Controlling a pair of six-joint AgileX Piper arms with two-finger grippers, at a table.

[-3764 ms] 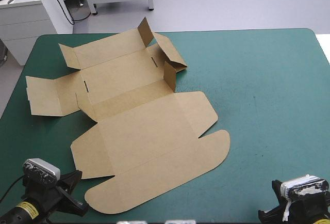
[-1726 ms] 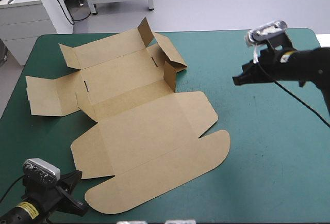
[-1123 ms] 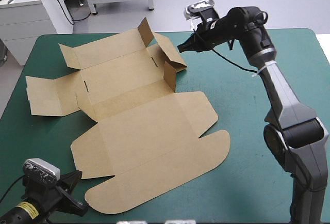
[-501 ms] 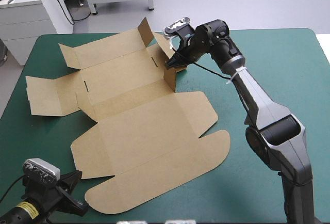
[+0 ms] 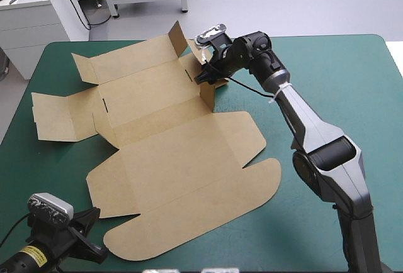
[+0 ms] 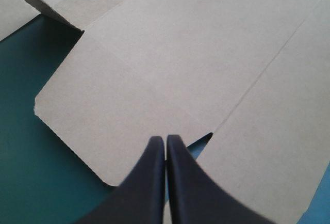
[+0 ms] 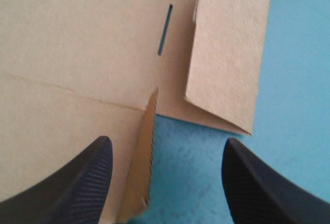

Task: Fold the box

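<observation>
Box point(image 5: 176, 153), one; left claw point(image 6: 165, 139), right claw point(image 7: 167, 142).

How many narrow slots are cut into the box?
2. One slot sits toward the table's left edge; the other slot is at the box's opposite end, just ahead of the right gripper. Others may be hidden.

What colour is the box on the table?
Brown. The box shows best in the high view.

Brown box point(image 5: 176, 160), teal-green cover point(image 5: 356, 78)
</observation>
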